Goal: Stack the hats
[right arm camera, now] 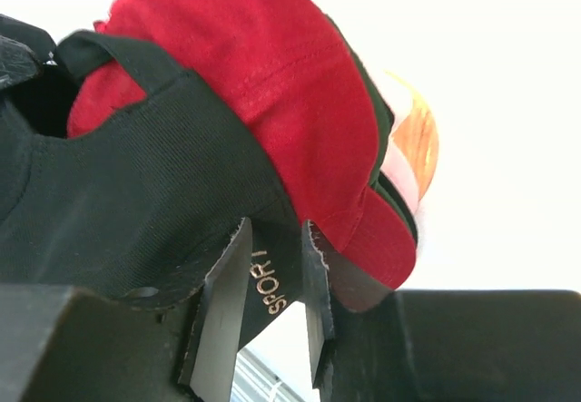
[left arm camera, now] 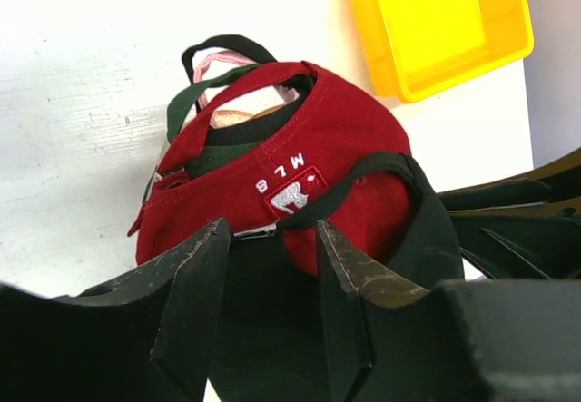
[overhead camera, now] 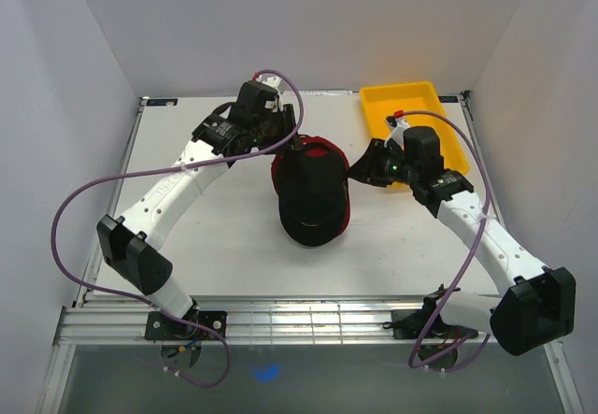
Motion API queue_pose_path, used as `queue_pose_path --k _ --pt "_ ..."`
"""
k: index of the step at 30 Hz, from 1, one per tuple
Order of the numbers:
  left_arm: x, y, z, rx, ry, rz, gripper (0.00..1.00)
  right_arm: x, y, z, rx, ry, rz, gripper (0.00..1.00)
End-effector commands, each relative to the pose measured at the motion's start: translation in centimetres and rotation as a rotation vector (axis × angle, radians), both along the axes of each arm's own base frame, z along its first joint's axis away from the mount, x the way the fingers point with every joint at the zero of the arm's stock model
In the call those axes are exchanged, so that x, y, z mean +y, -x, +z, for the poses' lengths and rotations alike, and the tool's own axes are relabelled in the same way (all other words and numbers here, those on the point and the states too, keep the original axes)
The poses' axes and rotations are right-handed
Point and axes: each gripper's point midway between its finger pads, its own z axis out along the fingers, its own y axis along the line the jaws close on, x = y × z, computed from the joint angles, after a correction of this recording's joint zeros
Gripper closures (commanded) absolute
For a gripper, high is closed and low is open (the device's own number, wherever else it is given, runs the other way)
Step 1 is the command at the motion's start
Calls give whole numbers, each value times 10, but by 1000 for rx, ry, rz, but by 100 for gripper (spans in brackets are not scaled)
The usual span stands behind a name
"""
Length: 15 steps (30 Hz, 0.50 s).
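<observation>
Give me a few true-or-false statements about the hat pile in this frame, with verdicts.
1. The black cap sits on top of the red cap. True.
2. The right claw is open and clear of the hats. False: it is partly open at the black cap's edge, at the word SPORT.
3. The tray at the far right of the table is blue. False: it is yellow.
4. The red cap carries pale letters MLB at its back. True.
5. The dark green cap lies apart from the pile. False: its strap shows nested under the red cap, beside the strap of the pink cap.
</observation>
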Motion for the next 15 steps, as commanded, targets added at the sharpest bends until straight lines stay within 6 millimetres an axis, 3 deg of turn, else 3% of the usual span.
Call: queue_pose_path --k 1,4,9,10,15 --pt "5 -5 15 -44 -18 18 46 -7 -9 34 -109 11 -42 65" --pt "4 -5 15 -41 -19 13 46 -7 -15 48 -157 21 -38 63" --pt "2 -5 13 -40 -26 -6 46 12 -25 76 -263 5 89 58" --pt "1 -4 14 -40 -22 -18 47 15 -29 90 -312 16 115 58" --pt "-1 -4 13 -41 -29 -34 47 27 -43 95 -328 43 198 55"
